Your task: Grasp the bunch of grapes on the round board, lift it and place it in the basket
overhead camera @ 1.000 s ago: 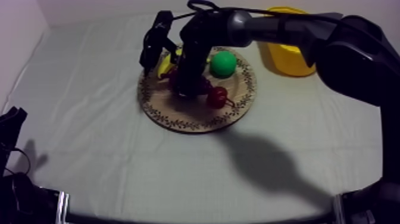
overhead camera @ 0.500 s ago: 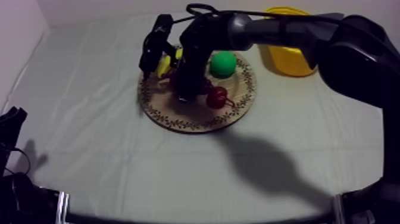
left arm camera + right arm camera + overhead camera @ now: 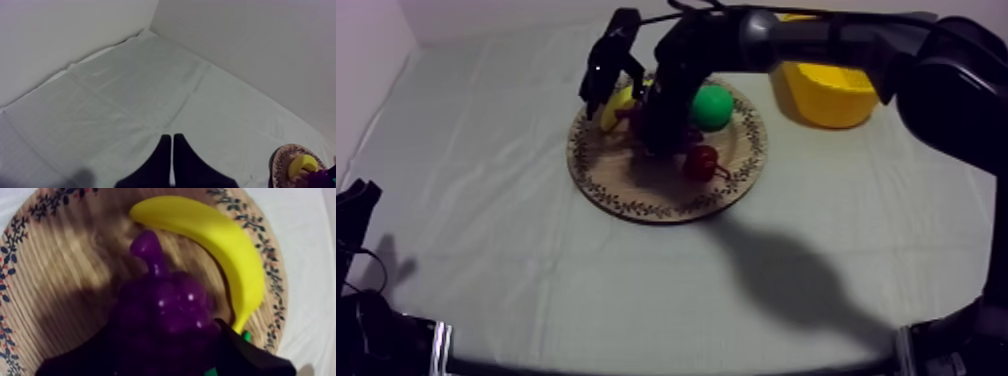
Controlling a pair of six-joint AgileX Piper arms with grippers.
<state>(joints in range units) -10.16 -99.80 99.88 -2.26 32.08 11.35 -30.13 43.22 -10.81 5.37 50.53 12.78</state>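
The right hand [image 3: 658, 138] reached down onto the wooden board [image 3: 646, 192] in the upper middle of the top view. Its black fingers [image 3: 250, 355] were closed round the bunch of grapes [image 3: 165, 308], one at each side of the purple cluster, whose stem pointed toward the banana [image 3: 225, 243]. A green fruit [image 3: 712, 107] and a small red fruit [image 3: 701, 160] lay just beside the hand. The yellow basket [image 3: 826, 95] stood at the upper right of the worktop [image 3: 486, 250], near the board's rim. The left hand [image 3: 172, 147], fingers together in a narrow wedge, held nothing, over the cloth away from the board.
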